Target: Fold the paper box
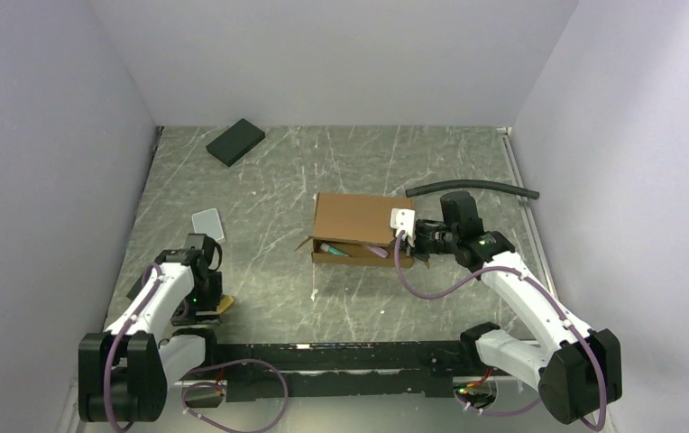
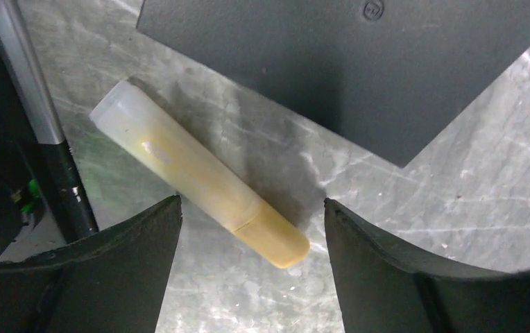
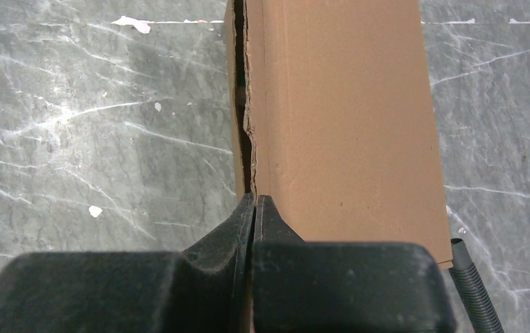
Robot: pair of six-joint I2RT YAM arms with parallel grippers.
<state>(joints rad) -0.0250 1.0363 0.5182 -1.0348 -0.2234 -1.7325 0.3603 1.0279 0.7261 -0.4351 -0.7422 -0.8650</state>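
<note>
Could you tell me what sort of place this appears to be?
Most likely a robotics lab test cell: plain white walls close in a grey tabletop on three sides, the left arm and right arm are bolted at its near edge, and the paper box lies on it.

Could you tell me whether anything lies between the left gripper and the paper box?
Nothing visible does; only tabletop separates the left gripper from the paper box. The yellowish tube lies beneath its open jaws.
</note>
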